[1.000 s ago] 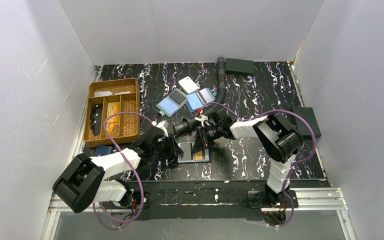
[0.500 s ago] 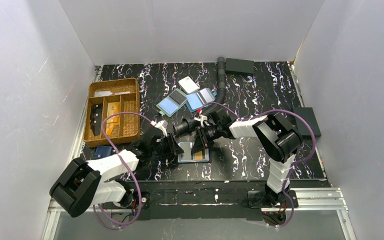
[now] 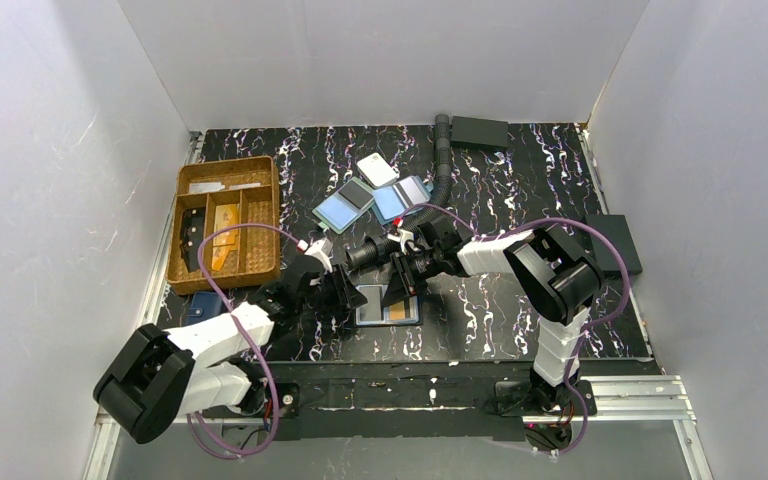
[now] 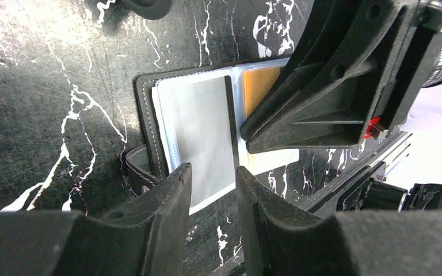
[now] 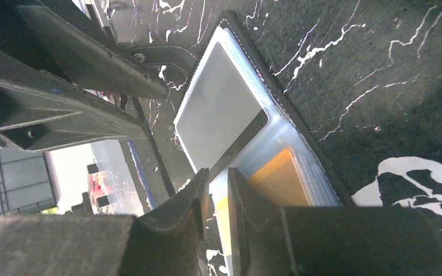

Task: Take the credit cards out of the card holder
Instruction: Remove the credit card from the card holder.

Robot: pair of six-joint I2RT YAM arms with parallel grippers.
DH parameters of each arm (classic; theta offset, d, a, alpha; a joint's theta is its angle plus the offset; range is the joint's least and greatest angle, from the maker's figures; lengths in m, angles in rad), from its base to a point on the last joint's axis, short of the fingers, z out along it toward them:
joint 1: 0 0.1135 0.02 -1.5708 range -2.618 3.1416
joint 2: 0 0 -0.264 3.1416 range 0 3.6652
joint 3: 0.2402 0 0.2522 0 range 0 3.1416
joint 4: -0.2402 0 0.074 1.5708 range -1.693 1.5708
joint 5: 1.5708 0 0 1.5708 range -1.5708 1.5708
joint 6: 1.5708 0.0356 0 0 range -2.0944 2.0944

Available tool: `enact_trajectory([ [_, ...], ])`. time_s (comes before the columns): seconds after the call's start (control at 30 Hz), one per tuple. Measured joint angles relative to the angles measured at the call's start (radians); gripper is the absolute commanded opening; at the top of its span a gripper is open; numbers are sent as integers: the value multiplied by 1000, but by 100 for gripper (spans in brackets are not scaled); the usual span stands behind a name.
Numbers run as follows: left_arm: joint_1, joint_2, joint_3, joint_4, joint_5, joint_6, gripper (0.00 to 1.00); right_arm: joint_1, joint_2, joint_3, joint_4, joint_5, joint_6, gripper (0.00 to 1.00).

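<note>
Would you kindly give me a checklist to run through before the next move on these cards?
1. Card holder open and flat on the table: ok.
2. Pale blue card has its edge between the jaws of the left gripper: ok.
3. Left gripper shut on that card: not ok, jaws apart.
4. Orange card out of its pocket: not ok, it sits inside.
5. Right gripper pressing the holder down: cannot tell.
6. Grippers apart from each other: ok, though close.
</note>
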Motion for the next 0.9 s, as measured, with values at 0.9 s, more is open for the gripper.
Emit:
enact_trajectory([
  [0.9, 1, 74, 8, -5, 27, 0, 30, 0, 12, 13, -17, -7, -5, 28],
])
